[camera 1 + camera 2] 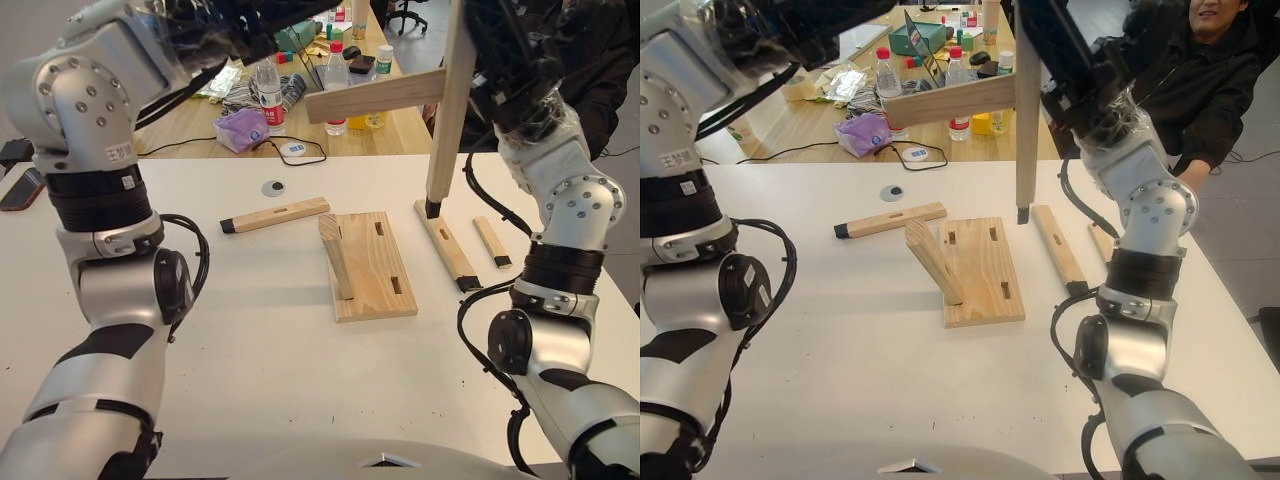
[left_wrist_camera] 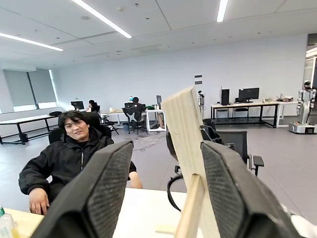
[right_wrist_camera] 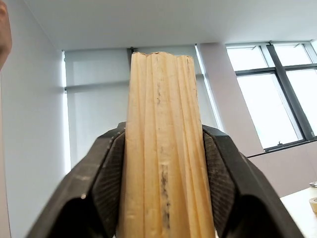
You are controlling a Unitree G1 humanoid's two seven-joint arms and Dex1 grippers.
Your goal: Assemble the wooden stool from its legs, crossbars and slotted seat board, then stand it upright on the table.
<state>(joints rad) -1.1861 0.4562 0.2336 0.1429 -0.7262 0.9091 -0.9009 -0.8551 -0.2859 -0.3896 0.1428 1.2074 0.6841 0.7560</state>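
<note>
Top of frame: bottles (image 1: 268, 95) and a purple pouch (image 1: 240, 128); a grey disc (image 1: 273, 187) lies on the white tabletop (image 1: 250, 330). Centre: one rectangular pale-wood seat board (image 1: 385, 275), slotted, with one slanted leg (image 1: 337, 255) socketed in it; three black-tipped loose sticks (image 1: 275, 215) lie beside it. Upper right: the right hand (image 3: 163, 134) pinches the upright leg (image 1: 450, 110), which carries the flat crossbar (image 1: 375, 95); the left hand (image 2: 168, 153) is part open above that crossbar.

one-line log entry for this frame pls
phase: mid-assembly | right pincer: shut on raised leg, crossbar attached | left pincer: part open above crossbar | seat board: flat on table, slotted leg leaning | loose pieces: three on table
</note>
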